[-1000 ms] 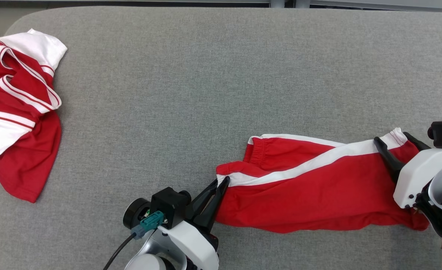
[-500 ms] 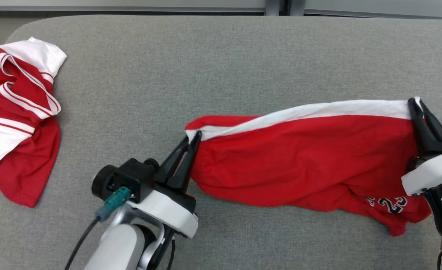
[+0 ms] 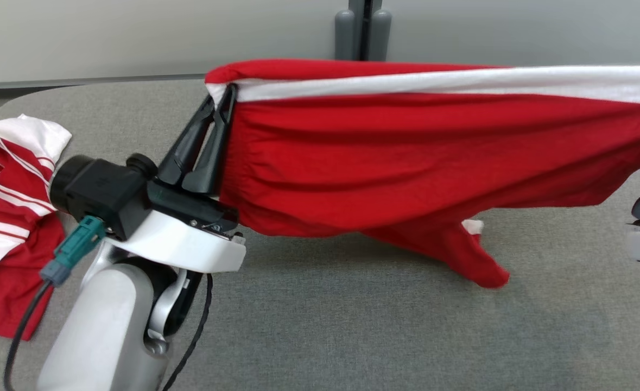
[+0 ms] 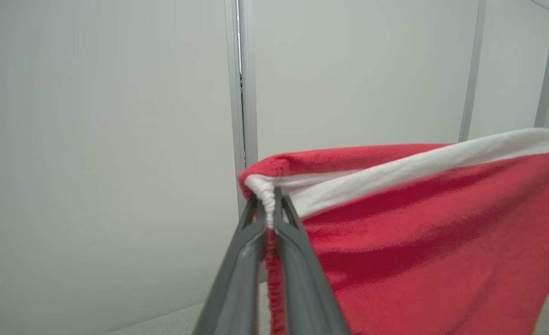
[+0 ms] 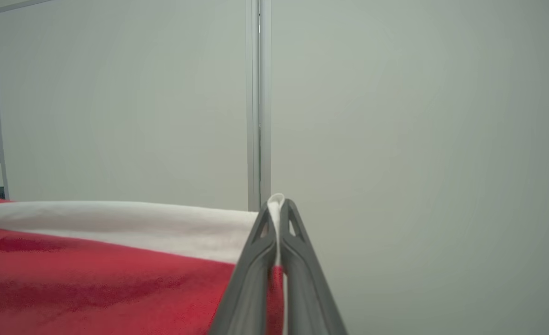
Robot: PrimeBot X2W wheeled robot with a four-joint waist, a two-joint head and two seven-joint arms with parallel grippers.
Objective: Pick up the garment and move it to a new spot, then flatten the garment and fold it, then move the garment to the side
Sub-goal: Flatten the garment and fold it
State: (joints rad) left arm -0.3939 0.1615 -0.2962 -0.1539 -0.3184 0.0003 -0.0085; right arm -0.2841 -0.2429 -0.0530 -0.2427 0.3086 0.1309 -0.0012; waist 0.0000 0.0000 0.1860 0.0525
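**A:** Where was the garment (image 3: 406, 163) found, and how was it expected to handle?

**B:** It was seen lifted above the grey table (image 3: 352, 336), stretched between the two grippers along its white-banded top edge. The red cloth was seen sagging below, with one lower corner hanging close to the surface; whether that corner touched could not be told. The garment was judged light, soft and limp. No stiffness of its own was expected, so shape would be given only by tension at the corners. The two ends of the banded edge were judged the best places for it to be held.

**A:** How were the tools set?

**B:** The left gripper (image 3: 222, 96) was seen clamped narrow on the gathered left end of the band, its fingers angled upward from a raised wrist. The right gripper (image 5: 278, 204) was seen pinched tight on the white hem at the other end, its fingers pointed towards the wall.

**A:** Was anything else noted?

**B:** A second red and white garment (image 3: 10, 179) was seen crumpled at the table's left side, well apart.
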